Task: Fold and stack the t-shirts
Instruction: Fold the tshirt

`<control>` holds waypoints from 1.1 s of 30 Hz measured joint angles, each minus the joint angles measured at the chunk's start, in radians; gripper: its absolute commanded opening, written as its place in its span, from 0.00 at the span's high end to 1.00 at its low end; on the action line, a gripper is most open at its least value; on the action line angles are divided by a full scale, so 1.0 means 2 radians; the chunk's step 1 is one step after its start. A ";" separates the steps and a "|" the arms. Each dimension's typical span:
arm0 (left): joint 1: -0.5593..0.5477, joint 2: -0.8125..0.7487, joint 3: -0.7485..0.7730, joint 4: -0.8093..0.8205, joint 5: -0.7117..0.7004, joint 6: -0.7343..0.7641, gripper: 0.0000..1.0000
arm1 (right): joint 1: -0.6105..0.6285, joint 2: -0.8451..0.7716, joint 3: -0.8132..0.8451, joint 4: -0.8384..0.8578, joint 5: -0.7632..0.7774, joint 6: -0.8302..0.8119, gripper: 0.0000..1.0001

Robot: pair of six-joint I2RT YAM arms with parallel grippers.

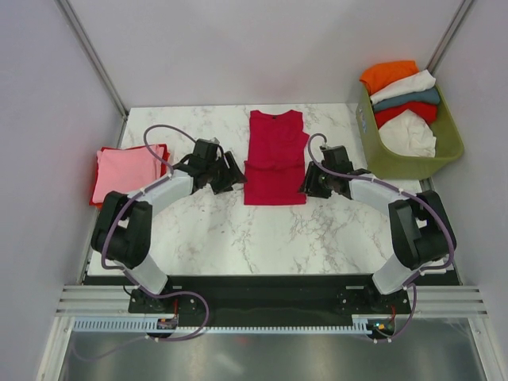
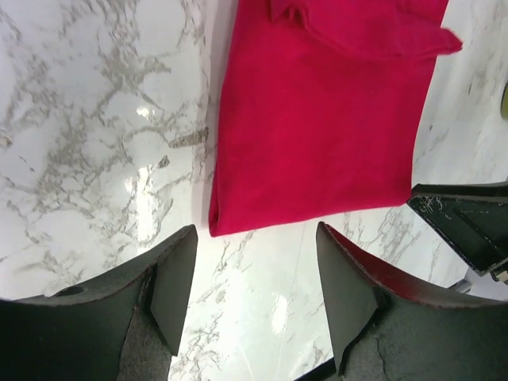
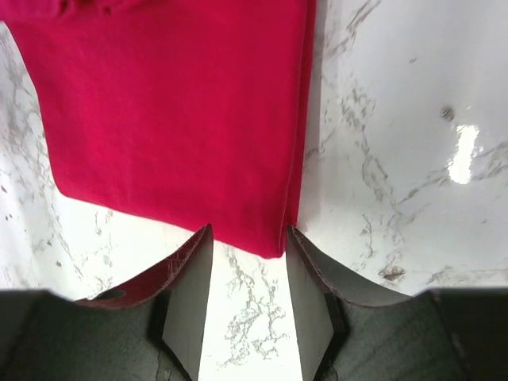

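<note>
The crimson t-shirt (image 1: pixel 275 157) lies flat mid-table, sides folded in, long and narrow. My left gripper (image 1: pixel 232 175) is open and empty just left of its near-left corner (image 2: pixel 230 218). My right gripper (image 1: pixel 311 181) is open and empty at its near-right corner (image 3: pixel 274 238), jaws either side of the corner tip. A folded pink t-shirt (image 1: pixel 125 171) rests on a folded red one at the table's left edge. Orange (image 1: pixel 387 75), white (image 1: pixel 403 86) and teal (image 1: pixel 413 99) t-shirts lie piled in the basket.
The olive-green plastic basket (image 1: pixel 444 151) stands at the back right, holding also a red shirt and a second white one (image 1: pixel 410 133). White walls close in the marble table (image 1: pixel 262 238) on three sides. The right gripper's finger shows in the left wrist view (image 2: pixel 468 226).
</note>
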 measured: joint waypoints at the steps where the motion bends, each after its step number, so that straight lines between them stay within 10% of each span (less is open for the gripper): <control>1: -0.002 -0.003 -0.007 0.002 0.003 0.000 0.32 | 0.003 -0.001 -0.005 0.000 -0.002 -0.001 0.51; 16: -0.019 0.009 -0.040 0.038 0.020 0.000 0.43 | 0.005 0.014 -0.027 0.022 -0.011 -0.011 0.85; 33: -0.029 0.031 -0.059 0.041 0.016 0.000 0.46 | 0.005 0.025 -0.043 0.043 -0.013 -0.008 0.76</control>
